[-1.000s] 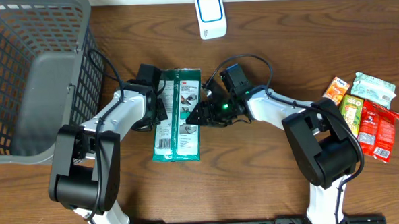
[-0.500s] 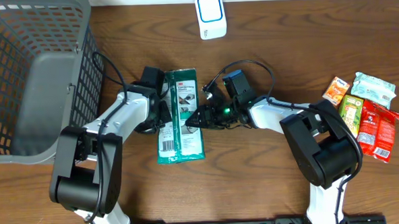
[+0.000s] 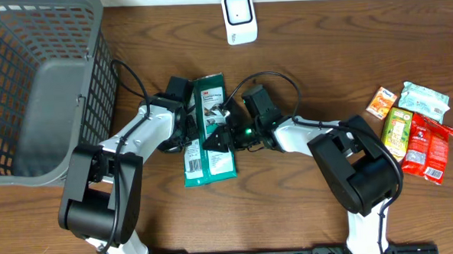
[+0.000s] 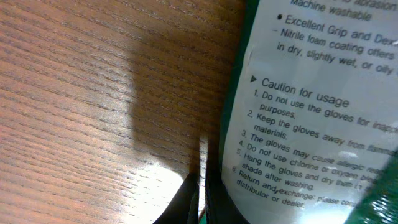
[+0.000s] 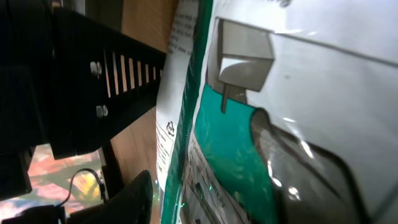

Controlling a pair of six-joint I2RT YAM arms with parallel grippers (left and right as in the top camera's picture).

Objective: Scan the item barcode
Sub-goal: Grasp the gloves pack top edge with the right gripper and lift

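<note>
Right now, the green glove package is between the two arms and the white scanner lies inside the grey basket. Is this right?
Not quite. The white scanner is not inside the grey basket; it stands on the table at the far edge, well apart from the basket. The overhead view shows this. The rest, about the green glove package, is right.

My pincer is closed at the green left edge of the glove packet, seemingly pinching it; blur hides the contact. Caution text faces me, wooden table beneath.
</note>
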